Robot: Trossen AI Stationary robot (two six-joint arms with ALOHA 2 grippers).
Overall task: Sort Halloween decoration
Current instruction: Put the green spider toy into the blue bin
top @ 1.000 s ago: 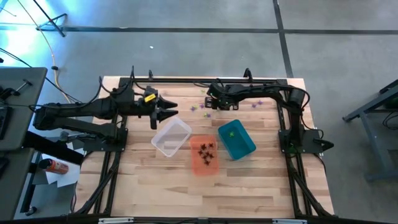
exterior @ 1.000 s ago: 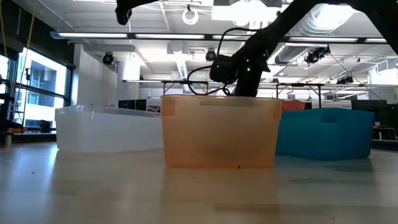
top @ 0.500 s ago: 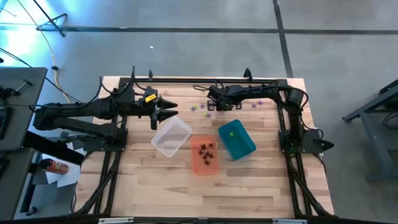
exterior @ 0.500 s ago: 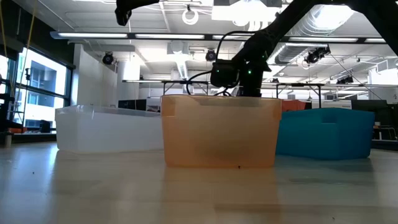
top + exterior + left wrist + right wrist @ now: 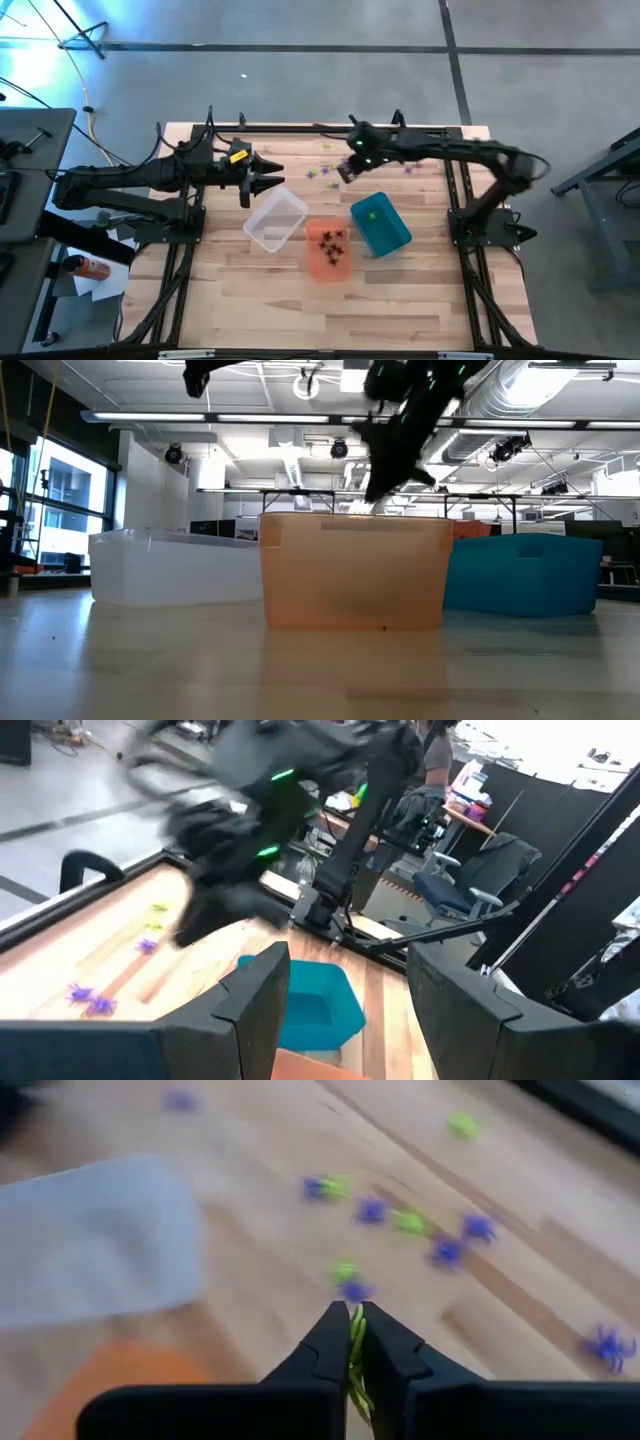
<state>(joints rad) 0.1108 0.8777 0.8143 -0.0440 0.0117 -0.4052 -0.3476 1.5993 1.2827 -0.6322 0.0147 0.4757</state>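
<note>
High view first: nearest the front edge of the tabletop point(image 5: 250, 310) sits the orange bin point(image 5: 328, 250) with black spiders point(image 5: 331, 242) inside. The clear bin point(image 5: 275, 219) is on its left and the teal bin point(image 5: 380, 224) on its right, one green spider point(image 5: 374, 214) in it.

And there's the change! A second ago the right gripper point(image 5: 345, 172) was low over the loose spiders near the far edge, fingers apart. Now it has lifted, still near that far edge. The right wrist view shows the fingers point(image 5: 334, 1342) pinched tight on a green piece point(image 5: 355, 1342). That looks like a clean pick, so I'd judge the next stop is the teal bin, where the green one already lies.

Plenty left, though: purple spiders point(image 5: 448, 1251) and green ones point(image 5: 411, 1221) lie scattered near the far edge, from about the middle to right of centre.

Left gripper point(image 5: 268, 181) hangs over the far left part, just beyond the clear bin, fingers well apart and empty, waiting.

Pale wood planks make up the surface, with a dark frame round the sides. Low view looks past the three bins into a bright workshop with white ducting overhead; beyond the far edge, grey concrete floor.
</note>
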